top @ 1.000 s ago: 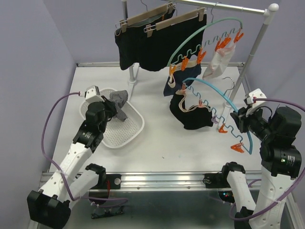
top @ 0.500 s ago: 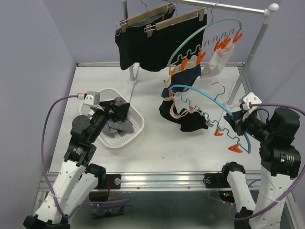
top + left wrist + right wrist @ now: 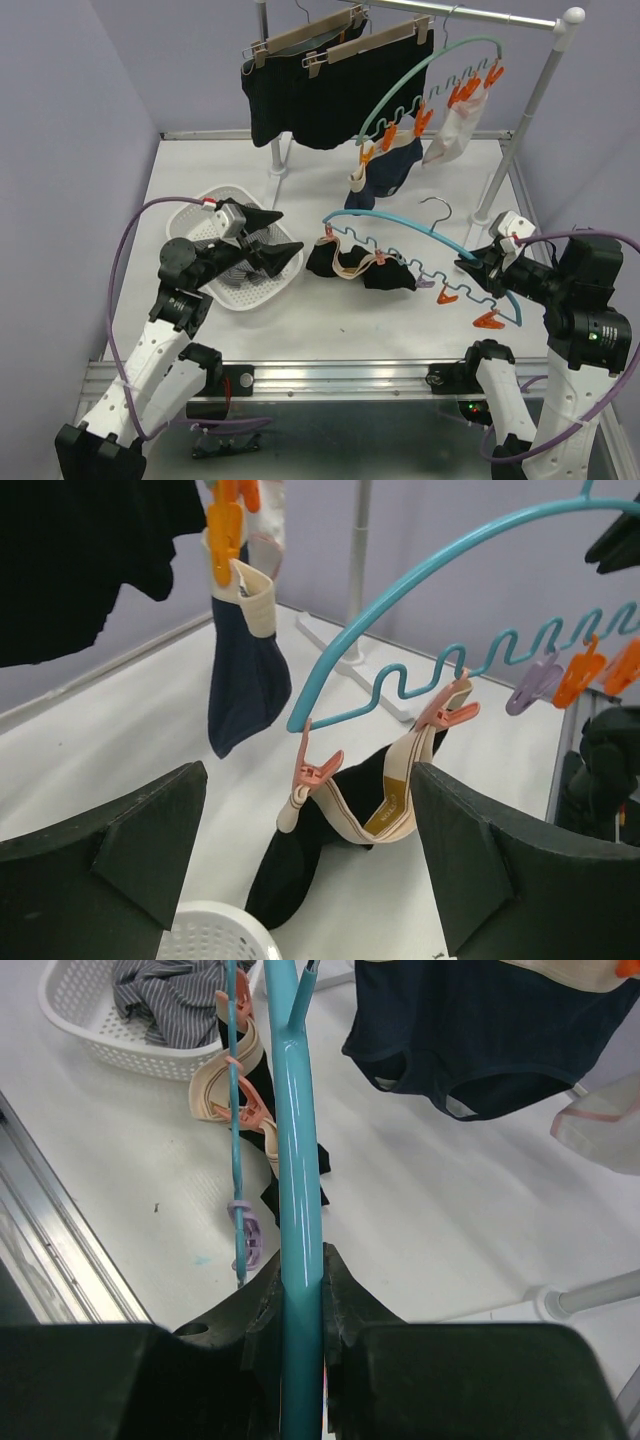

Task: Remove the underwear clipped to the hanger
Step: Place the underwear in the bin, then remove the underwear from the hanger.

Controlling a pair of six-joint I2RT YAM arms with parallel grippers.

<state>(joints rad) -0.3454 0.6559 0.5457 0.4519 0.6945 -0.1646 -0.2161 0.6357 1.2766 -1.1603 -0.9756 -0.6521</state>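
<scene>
**Black underwear clipped to the blue hanger, beside the basket**

The left gripper [image 3: 287,240] [image 3: 310,780] hovers over the right rim of the basket [image 3: 240,305]. Its two black wedge-shaped fingers are spread wide, with nothing between them. The basket is white perforated plastic with rounded corners, and a crumpled grey-striped piece [image 3: 235,275] [image 3: 165,1000] lies inside it.

Just right of the basket, soft black underwear [image 3: 385,272] [image 3: 300,870] with a cream elastic waistband hangs above the tabletop. Two pink clips [image 3: 318,770] pinch its band to the wavy lower wire of a glossy blue hanger [image 3: 385,215] [image 3: 298,1160]. Farther right of the basket, the right gripper [image 3: 470,262] [image 3: 300,1270] is clamped tight on the hanger's smooth curved bar.

Behind the basket and to its right, a navy piece [image 3: 390,170] [image 3: 240,690] and a white-pink piece [image 3: 455,125] dangle from orange clips on a green hanger [image 3: 440,50]. Two large black shorts [image 3: 320,95] hang from wooden clip hangers above them.
</scene>
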